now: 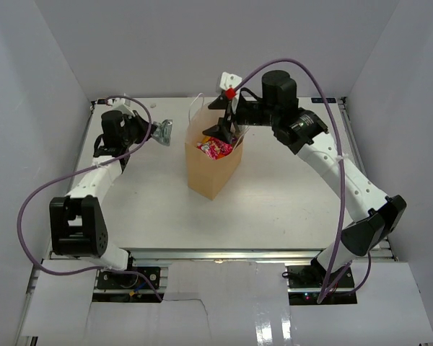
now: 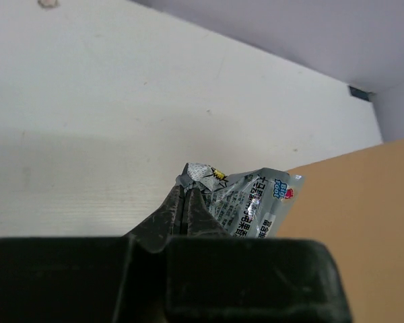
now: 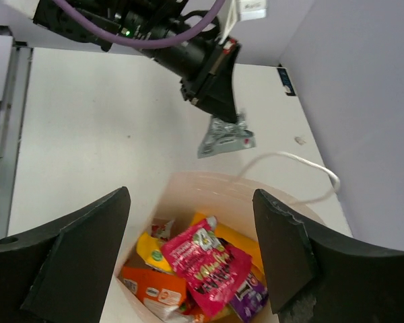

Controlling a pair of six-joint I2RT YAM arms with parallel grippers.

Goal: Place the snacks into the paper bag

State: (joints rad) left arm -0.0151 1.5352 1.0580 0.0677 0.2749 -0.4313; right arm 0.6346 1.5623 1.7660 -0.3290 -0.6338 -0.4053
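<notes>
Left pincer (image 2: 186, 192) around crinkled silver packet (image 2: 254, 202)

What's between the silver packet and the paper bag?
Nothing, just bare table. The top view shows the packet, pinched in the left gripper, hanging apart from the bag with only white tabletop between them.
</notes>
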